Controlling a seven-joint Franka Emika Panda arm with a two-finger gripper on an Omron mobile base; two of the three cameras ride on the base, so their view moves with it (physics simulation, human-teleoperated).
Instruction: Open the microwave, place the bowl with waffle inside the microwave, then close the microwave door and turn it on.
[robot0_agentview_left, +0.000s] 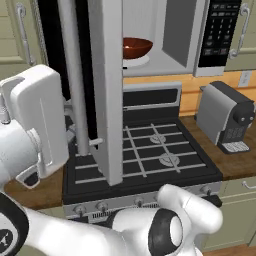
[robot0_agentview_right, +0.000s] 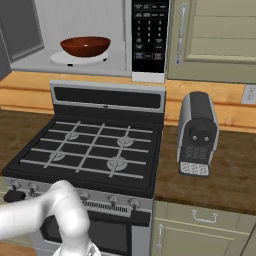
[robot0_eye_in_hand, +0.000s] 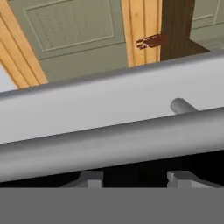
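Kitchen setting, beige cabinets (robot0_agentview_right: 215, 35) over a wooden counter (robot0_agentview_right: 220, 175), with the microwave (robot0_agentview_right: 75, 30) mounted above a black gas stove (robot0_agentview_right: 95, 150); we find the microwave door (robot0_agentview_left: 107, 90) swung fully out over the stove top, and the bowl (robot0_agentview_right: 85, 46) already resting on the white turntable (robot0_agentview_right: 60, 58) inside the cavity; the waffle we cannot make out from these angles. We judge opening and loading done; closing the door and pressing the keypad (robot0_agentview_right: 149, 35) remain. In the hand view the gripper (robot0_eye_in_hand: 138, 177) sits just beside the long door handle (robot0_eye_in_hand: 109, 142), fingertips (robot0_eye_in_hand: 92, 177) both on the same side of the bar; they are not clamping it. A coffee machine (robot0_agentview_right: 197, 135) stands on the counter right of the stove, well clear of the door's swing; nothing appears to obstruct closing.
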